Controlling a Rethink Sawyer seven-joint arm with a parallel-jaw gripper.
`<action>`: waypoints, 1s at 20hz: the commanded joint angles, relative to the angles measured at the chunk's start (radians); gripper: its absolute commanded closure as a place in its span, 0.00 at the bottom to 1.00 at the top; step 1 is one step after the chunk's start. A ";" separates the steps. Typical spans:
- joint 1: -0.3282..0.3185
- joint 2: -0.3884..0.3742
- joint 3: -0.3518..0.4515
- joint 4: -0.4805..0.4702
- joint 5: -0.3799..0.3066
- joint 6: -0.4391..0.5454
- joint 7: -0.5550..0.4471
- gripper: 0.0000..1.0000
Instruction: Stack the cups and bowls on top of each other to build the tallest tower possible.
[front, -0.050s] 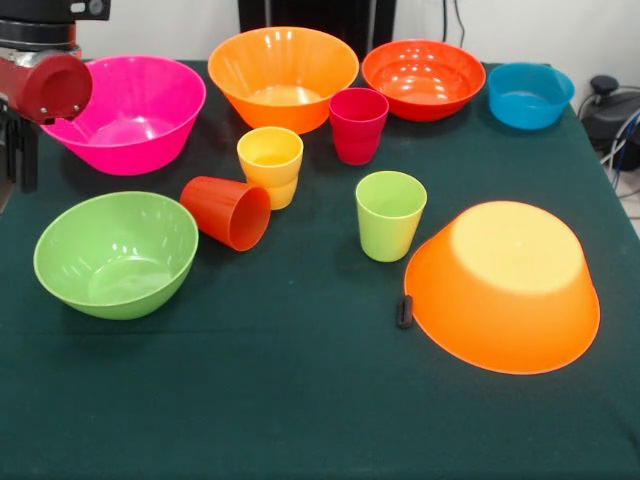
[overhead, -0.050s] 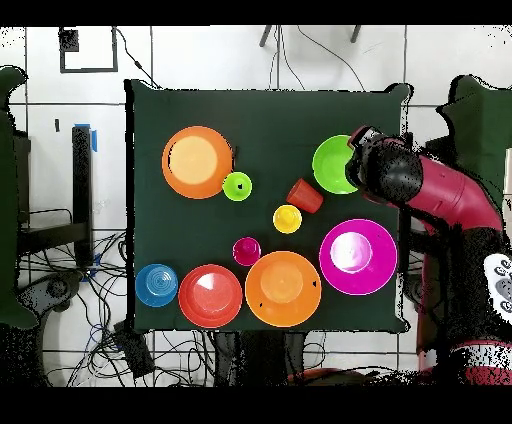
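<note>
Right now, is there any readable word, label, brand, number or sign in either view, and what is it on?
None can be read.
The cups and bowls are plain coloured plastic with no print showing.
The green table cover carries no markings.
The robot arm has a white patterned patch low on its base in the overhead view, too blurred to read as text.

Bright even overhead light, glare on glossy bowls (front, -0.050s: 424, 78), soft faint shadows, sharp focus
</note>
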 joint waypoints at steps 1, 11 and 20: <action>0.087 0.075 -0.127 0.006 0.062 0.081 0.268 1.00; 0.098 0.176 -0.114 -0.102 0.068 0.073 0.221 1.00; 0.112 0.157 -0.105 -0.200 0.101 0.225 0.178 1.00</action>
